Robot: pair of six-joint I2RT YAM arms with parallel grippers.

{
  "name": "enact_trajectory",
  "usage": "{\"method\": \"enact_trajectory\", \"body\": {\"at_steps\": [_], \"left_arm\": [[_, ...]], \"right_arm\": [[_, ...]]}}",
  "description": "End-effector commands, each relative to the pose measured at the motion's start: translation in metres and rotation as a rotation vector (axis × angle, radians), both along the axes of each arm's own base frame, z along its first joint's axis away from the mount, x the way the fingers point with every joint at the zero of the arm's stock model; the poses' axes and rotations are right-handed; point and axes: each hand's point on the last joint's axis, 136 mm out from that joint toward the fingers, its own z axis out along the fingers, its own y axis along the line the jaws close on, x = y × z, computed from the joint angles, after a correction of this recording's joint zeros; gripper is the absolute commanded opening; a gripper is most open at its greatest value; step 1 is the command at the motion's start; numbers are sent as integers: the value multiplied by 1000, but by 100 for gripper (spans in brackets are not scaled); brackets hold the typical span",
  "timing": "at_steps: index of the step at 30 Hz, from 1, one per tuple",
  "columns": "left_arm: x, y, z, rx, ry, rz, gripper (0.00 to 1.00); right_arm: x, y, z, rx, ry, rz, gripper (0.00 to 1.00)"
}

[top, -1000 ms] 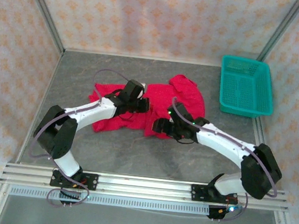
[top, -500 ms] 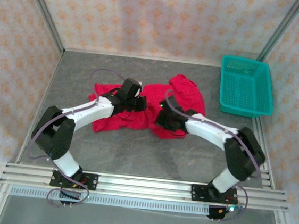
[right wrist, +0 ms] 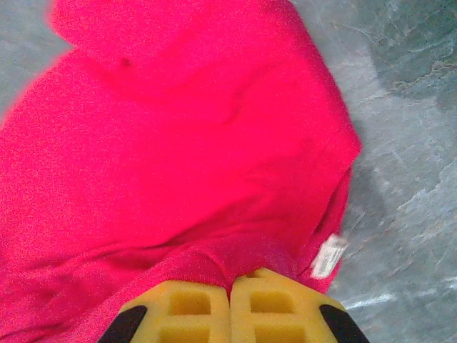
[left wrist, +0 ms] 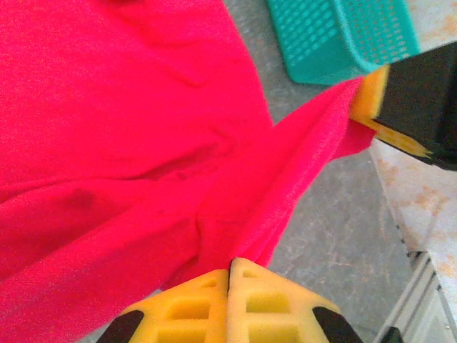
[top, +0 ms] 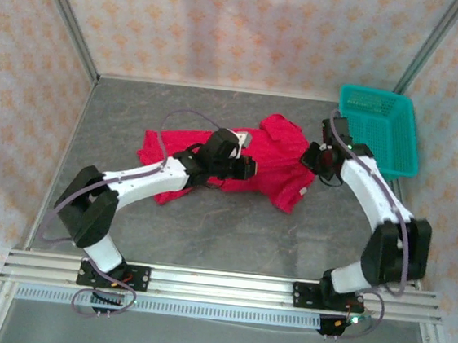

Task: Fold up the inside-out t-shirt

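Shirt (top: 274,148) lay crumpled at mid-table (top: 207,226), left of basket (top: 375,142). Left gripper (left wrist: 229,266) pinched a fold between pressed-together fingers. Right gripper (right wrist: 230,284) pinched cloth beside white label (right wrist: 328,256).

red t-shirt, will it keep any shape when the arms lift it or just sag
Probably very floppy: the t-shirt lies in wrinkles and pulls into a taut fold between the left gripper and right gripper, both shut on it. Likely light, since small pinches of cloth hold it. Unheld parts would probably sag and drag on the table.
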Motion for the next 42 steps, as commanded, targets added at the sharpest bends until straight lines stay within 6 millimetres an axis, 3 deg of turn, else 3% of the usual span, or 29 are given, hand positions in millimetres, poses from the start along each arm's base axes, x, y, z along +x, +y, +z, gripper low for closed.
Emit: {"method": "enact_trajectory", "body": {"at_steps": [1, 5, 7, 11, 15, 23, 31, 34, 35, 37, 38, 42], "left_arm": [[7, 3, -19, 29, 51, 28, 0], [8, -1, -27, 26, 71, 22, 0], [9, -2, -30, 29, 74, 26, 0], [11, -5, -33, 36, 82, 16, 0], [11, -5, -35, 46, 87, 12, 0], [6, 0, -36, 53, 87, 12, 0], [0, -1, -42, 49, 97, 4, 0], [-2, -1, -43, 53, 97, -1, 0], [-2, 0, -43, 55, 96, 0, 0], [-3, 1, -43, 62, 95, 0, 0], [-3, 2, -43, 70, 92, 0, 0], [2, 13, -49, 147, 74, 9, 0]], "right_arm": [[16, -39, -10, -213, 77, -36, 11], [13, -24, 10, -220, 20, 1, 45], [2, -18, 16, -241, -3, 22, 54], [-20, 3, 7, -243, 5, 94, 55], [-21, 23, -11, -162, -7, 123, 54], [25, 52, -23, -73, -9, 120, 54], [56, 71, -59, -29, 56, 103, 53], [66, 73, -71, -33, 74, 91, 48], [70, 73, -73, -37, 75, 84, 40], [74, 73, -66, -43, 73, 79, 10], [73, 73, -59, -41, 73, 82, 0], [54, 72, 2, -19, 13, 123, 0]]}}
